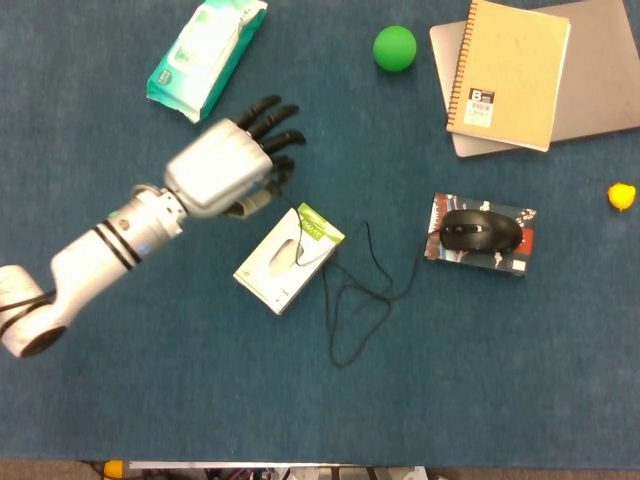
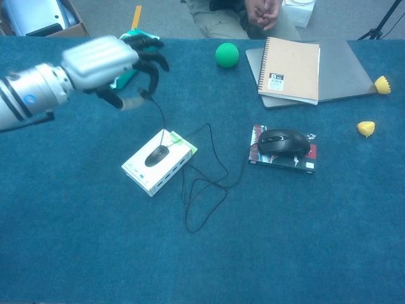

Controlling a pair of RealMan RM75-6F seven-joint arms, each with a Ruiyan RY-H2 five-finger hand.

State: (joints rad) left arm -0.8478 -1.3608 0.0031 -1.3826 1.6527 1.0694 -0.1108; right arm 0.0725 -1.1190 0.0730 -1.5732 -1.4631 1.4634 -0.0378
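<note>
Silver-shelled left hand (image 2: 107, 60) hangs raised above the table (image 2: 76, 253), up and to the left of the white box (image 2: 158, 162), its forearm running off toward the lower left edge in the head view; black fingers (image 1: 272, 125) curl forward and down, and thumb and a finger pinch the end of the black cable (image 2: 209, 171), so the hand is closed on that cable; chest view shows the cable dropping from the fingertips to the box, then looping loose on the cloth to the right of it; whether it joins the mouse pictured or lying on the box lid cannot be told. Box lies flat, angled, apart from the hand. Black mouse (image 2: 283, 142) rests on a small dark booklet (image 2: 256, 152) well to the right; wipes pack (image 1: 205, 55) sits just beyond the hand; green ball (image 1: 394, 48), tan notebook (image 1: 510, 70) on a grey laptop (image 1: 600, 70), and a yellow toy (image 1: 621, 195) lie farther off. Right hand appears in neither view.
</note>
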